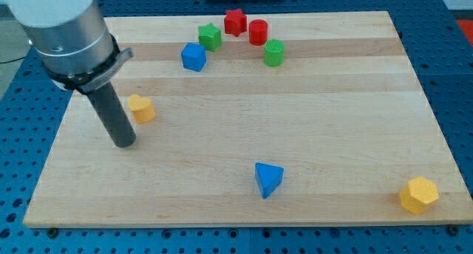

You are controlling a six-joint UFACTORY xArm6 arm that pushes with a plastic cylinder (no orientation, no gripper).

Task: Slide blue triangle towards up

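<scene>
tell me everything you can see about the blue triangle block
The blue triangle is a small solid wedge-shaped block, plain matte blue, looking like painted wood or plastic. It lies flat on the wooden board in the view's lower middle, with one corner pointing toward the view's right. Nothing touches it: my tip stands far off to the view's left beside a yellow block, and the other blocks lie well away.
</scene>
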